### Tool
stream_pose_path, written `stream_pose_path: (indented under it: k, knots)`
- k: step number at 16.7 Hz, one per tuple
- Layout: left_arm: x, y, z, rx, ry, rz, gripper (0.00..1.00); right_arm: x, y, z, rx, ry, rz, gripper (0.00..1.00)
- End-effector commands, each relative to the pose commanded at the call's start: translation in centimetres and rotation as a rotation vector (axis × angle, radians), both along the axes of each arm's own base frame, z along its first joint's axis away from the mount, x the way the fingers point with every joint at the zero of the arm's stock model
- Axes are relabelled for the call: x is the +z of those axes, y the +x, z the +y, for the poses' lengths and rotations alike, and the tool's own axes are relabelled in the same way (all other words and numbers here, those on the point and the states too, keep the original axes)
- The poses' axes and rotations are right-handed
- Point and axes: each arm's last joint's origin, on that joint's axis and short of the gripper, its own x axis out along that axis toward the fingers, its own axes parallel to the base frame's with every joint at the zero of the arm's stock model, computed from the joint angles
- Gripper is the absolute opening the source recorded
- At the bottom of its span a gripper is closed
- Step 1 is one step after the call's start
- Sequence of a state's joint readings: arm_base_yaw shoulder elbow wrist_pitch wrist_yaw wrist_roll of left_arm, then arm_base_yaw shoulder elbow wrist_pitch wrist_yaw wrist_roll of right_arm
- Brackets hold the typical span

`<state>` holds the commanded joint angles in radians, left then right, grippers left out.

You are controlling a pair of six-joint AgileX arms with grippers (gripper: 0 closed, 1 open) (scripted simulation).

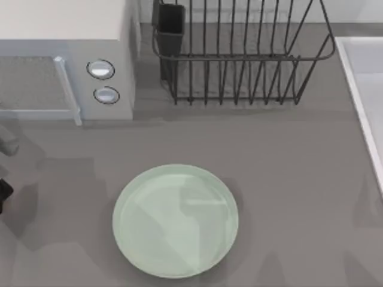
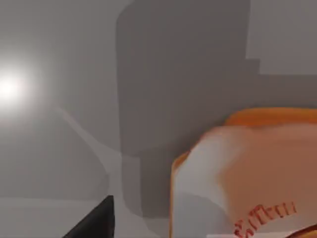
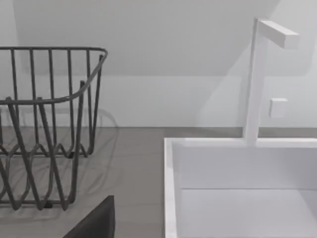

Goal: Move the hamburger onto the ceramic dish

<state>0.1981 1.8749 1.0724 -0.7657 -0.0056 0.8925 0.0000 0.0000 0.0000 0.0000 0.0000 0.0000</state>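
the large round pale mint-green glossy ceramic dish [image 1: 175, 220] sits on the grey table [image 1: 287, 179] at about six o'clock of the top view, and nothing lies on it, so the task's goal is not yet met.

the small orange-tan hamburger with whitish parts [image 2: 247, 173] looms very close in the left wrist view, with bare grey surface around it. that closeness suggests the left arm is right at the hamburger, either about to grasp it or already carrying it; which of the two cannot be told. a dark finger [image 2: 94, 223] of the left gripper pokes into that view's edge, but whether the jaws are apart or clamped on the hamburger cannot be told. a dark bit of the left arm [image 1: 5, 190] sits at nine o'clock of the top view, well apart from the dish.

what is left, by my judgement: secure the hamburger, carry it toward six o'clock, and set it down inside the rim.

the right arm looks parked, its wrist view facing the dark wire dish rack [image 3: 44, 129] and the white sink [image 3: 237, 188]; its jaws' state cannot be told.
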Motion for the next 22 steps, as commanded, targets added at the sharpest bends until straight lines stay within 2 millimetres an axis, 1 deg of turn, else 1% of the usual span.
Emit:
stream_pose_path:
  k: [2, 3, 7, 20, 21, 22]
  knots:
    - [-1.8, -0.1, 0.0, 0.000, 0.000, 0.002, 1.00, 0.0, 0.0, 0.0, 0.000, 0.000, 0.000, 1.00]
    - [-2.4, -0.2, 0.0, 0.000, -0.001, 0.005, 1.00, 0.0, 0.0, 0.0, 0.000, 0.000, 0.000, 1.00]
    - [-2.7, -0.2, 0.0, -0.001, -0.002, 0.007, 1.00, 0.0, 0.0, 0.0, 0.000, 0.000, 0.000, 1.00]
    - [-2.7, -0.2, 0.0, -0.001, -0.002, 0.007, 0.02, 0.0, 0.0, 0.0, 0.000, 0.000, 0.000, 1.00]
    - [-2.7, -0.2, 0.0, -0.001, -0.002, 0.007, 0.00, 0.0, 0.0, 0.0, 0.000, 0.000, 0.000, 1.00]
    - [-2.7, -0.2, 0.0, -0.001, -0.002, 0.007, 0.00, 0.0, 0.0, 0.0, 0.000, 0.000, 0.000, 1.00]
